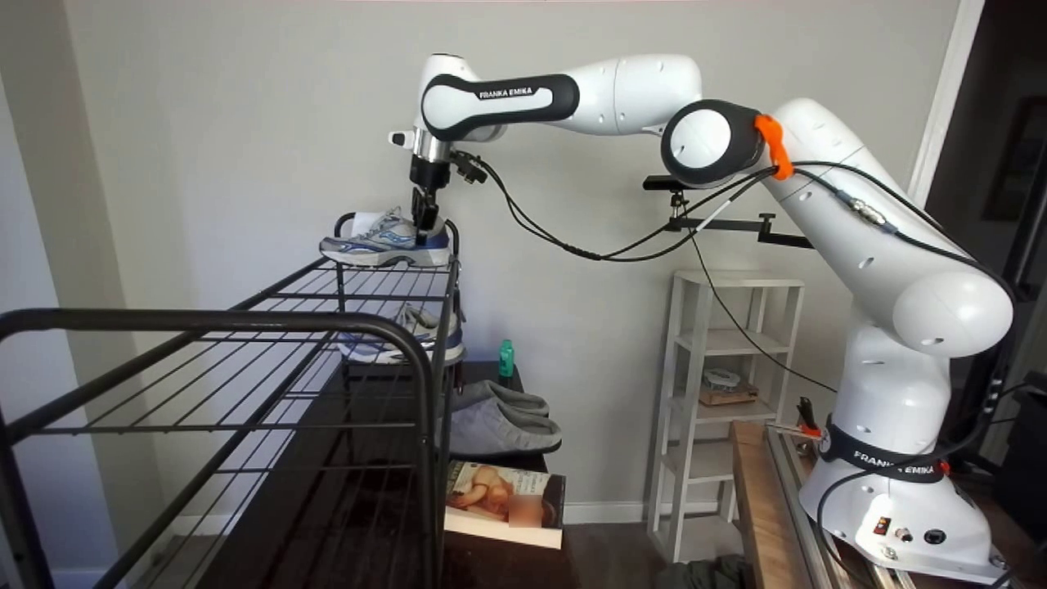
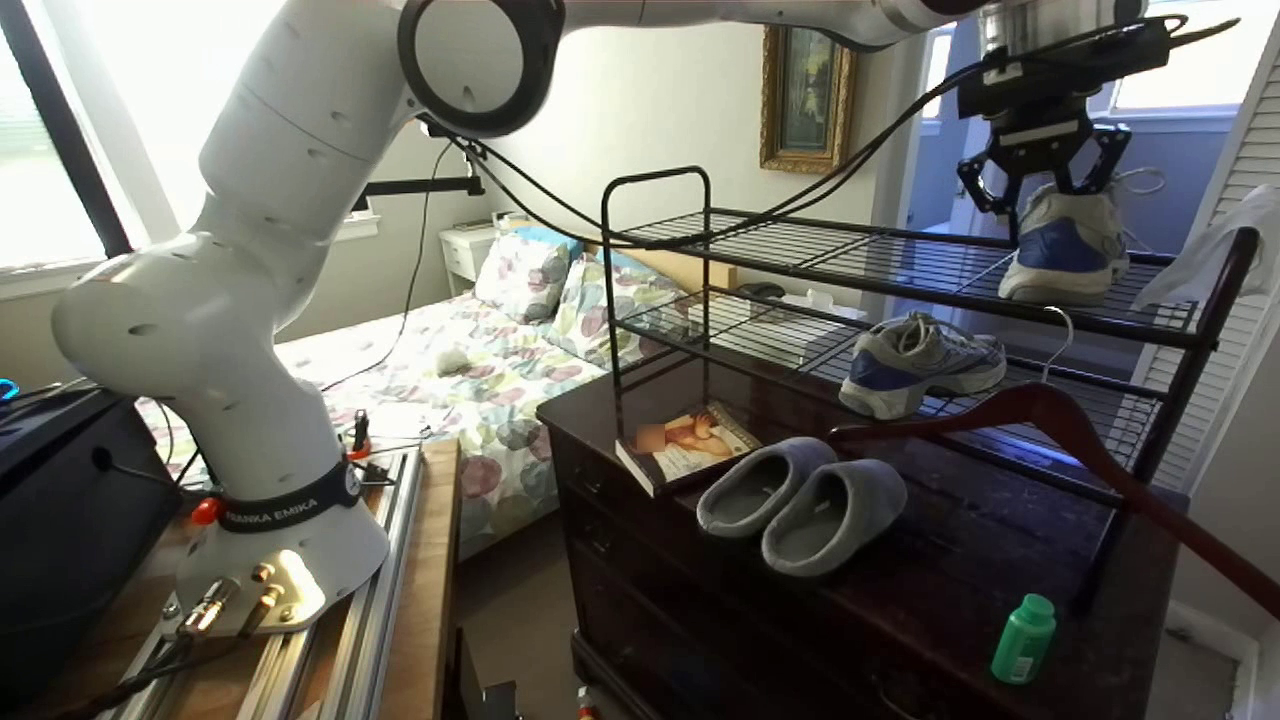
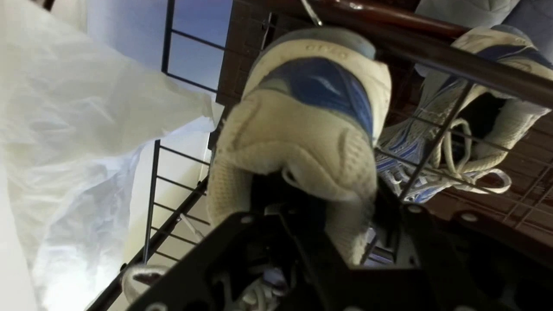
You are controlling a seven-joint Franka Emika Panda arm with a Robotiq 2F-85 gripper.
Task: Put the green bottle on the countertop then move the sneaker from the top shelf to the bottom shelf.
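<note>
Nearest us in an exterior view curves the end rail of a black metal rack (image 1: 204,320). At the rack's far end, on the top shelf (image 1: 360,297), we find the grey-and-white sneaker (image 2: 1062,245) with its blue heel, sole down. We see the fingers (image 1: 424,214) pointing down at its collar: in the wrist view one dips inside the opening and the other stands outside, with the sneaker's side between them. That view is dark just there, and we cannot tell whether they pinch the fabric or merely straddle it.

On the bottom shelf (image 2: 760,340) we have a similar running shoe (image 2: 915,365), and a wooden clothes hanger (image 2: 1040,405) crosses in front of that tier. White sheeting (image 3: 77,121) hangs at the sneaker's end of the rack.

Beneath it all we see the dark wooden dresser (image 2: 950,560). Our green bottle (image 2: 1024,640) stands upright on it near a corner, well apart from the grey slippers (image 2: 880,495) and the book (image 2: 690,445).
</note>
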